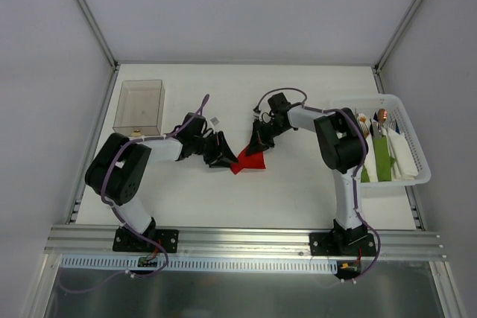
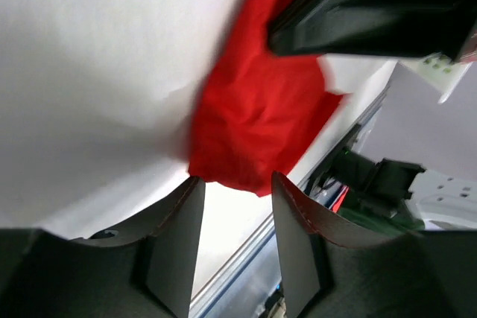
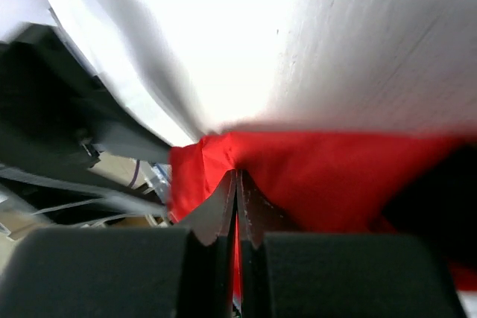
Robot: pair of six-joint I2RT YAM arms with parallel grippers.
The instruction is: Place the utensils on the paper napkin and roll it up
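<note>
White tabletop [image 1: 298, 191] inside a grey-walled cell, arms bolted at the near edge. Paper napkin [image 1: 249, 161] sits mid-table between the two grippers, bunched and creased, not lying flat.

Right gripper [image 1: 258, 141]: jaws pressed together in the right wrist view [image 3: 237, 197], with red paper pinched between the tips. Napkin [image 3: 328, 176] spreads out to both sides of the pinch.

Left gripper [image 1: 222, 153]: jaws apart in the left wrist view [image 2: 235, 210], nothing between them. The near corner of the napkin [image 2: 253, 124] lies just beyond the fingertips [image 2: 287, 191], and I can't tell if it touches them.

Utensils [image 1: 377, 124] are in the white basket [image 1: 417, 178] at the right edge, well apart from the napkin, beside green and white napkin bundles. Too small to sort the blue-purple pair from the copper-headed one. Clear plastic box [image 1: 139, 106] stands far left.

Handling, as a judgement:
- The napkin is very light, limp thin paper. It keeps creases, tears if the two arms pull against each other, and slides easily on the smooth table.
- Best hold is a shallow pinch at opposite corners or edges, with gentle outward tension to flatten it. The middle should be left free for the utensils.
- The utensils look slim, stiff and slick metal. Grip them across the handle near mid-length, not at the polished head.

Task looks early: napkin not spread, nothing laid on it yet
</note>
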